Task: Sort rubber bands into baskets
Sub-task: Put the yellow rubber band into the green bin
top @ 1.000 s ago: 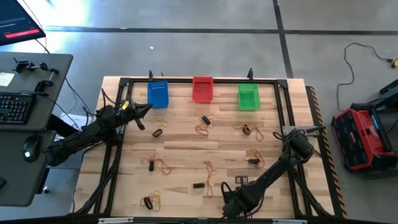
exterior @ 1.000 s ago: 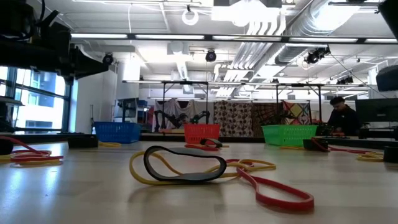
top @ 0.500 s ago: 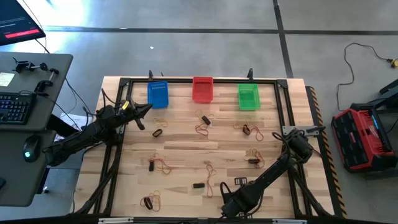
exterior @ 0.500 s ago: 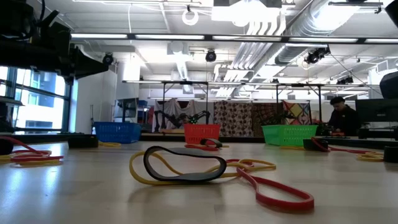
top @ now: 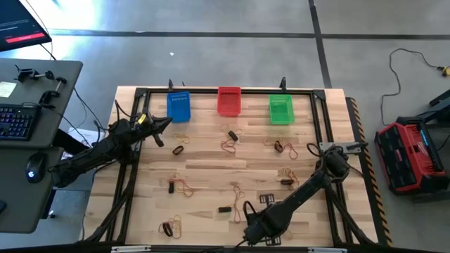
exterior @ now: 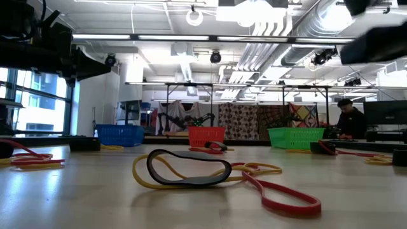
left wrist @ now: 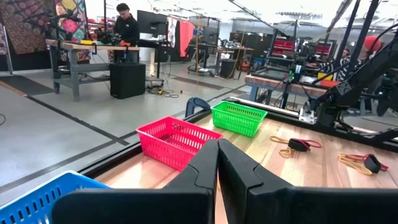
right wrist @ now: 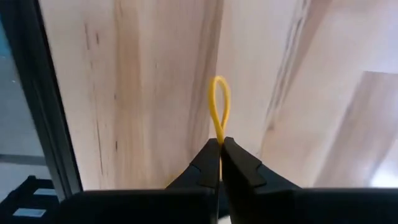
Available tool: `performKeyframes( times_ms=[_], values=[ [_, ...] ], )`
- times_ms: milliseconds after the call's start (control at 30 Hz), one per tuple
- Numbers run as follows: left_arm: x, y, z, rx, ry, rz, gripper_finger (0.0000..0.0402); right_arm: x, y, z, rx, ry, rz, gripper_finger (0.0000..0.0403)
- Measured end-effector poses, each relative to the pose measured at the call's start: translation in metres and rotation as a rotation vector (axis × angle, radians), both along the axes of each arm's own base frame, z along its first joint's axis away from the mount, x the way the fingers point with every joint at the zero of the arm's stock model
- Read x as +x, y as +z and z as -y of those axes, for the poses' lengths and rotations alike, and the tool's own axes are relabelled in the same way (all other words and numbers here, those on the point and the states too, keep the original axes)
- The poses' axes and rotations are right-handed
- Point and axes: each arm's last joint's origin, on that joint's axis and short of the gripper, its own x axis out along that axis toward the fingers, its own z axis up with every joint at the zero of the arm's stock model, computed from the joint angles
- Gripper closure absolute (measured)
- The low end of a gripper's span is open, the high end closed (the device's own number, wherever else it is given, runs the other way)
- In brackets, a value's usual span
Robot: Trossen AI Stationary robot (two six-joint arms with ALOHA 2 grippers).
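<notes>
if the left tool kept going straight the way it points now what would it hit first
Most likely the red basket: in the left wrist view it sits directly ahead of the shut left tool, with the green basket farther on. The tool's height over the table is unclear, so it could pass above the rim.

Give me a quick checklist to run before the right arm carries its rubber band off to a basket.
1. Right claw shut on the yellow rubber band: ok, the loop sticks out past the closed tips.
2. Only one band in the grip: ok, the right wrist view shows a single loop.
3. Band lifted off the table: cannot tell.
4. Baskets standing in a row at the far edge, blue basket, red basket, green basket: ok.
5. Left claw out of the way: ok, it is shut and empty, near the blue basket.
6. Which basket takes yellow bands: cannot tell.
</notes>
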Motion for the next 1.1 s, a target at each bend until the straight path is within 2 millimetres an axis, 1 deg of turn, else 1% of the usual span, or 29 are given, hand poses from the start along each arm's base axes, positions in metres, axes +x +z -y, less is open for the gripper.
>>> performKeyframes(
  times_ms=[167,300,433,600,800,1033,1100],
  values=[
    [0.0,0.0,0.0,0.0,0.0,0.0,0.0398,0.01,0.018,0.005,-0.026,0.029,0.04,0.0402],
    [0.0,0.0,0.0,0.0,0.0,0.0,0.0398,0.018,0.032,0.014,-0.028,0.034,0.051,0.0403],
    [0.0,0.0,0.0,0.0,0.0,0.0,0.0398,0.022,0.043,0.023,-0.065,0.056,0.05,0.0403],
    [0.0,0.0,0.0,0.0,0.0,0.0,0.0398,0.031,0.059,0.035,-0.091,0.073,0.069,0.0403],
    [0.0,0.0,0.0,0.0,0.0,0.0,0.0398,0.046,0.085,0.052,-0.146,0.099,0.169,0.0403],
    [0.0,0.0,0.0,0.0,0.0,0.0,0.0398,0.049,0.114,0.072,-0.268,0.127,0.211,0.0403],
    [0.0,0.0,0.0,0.0,0.0,0.0,0.0398,0.052,0.124,0.08,-0.274,0.103,0.248,0.0403]
  ],
)
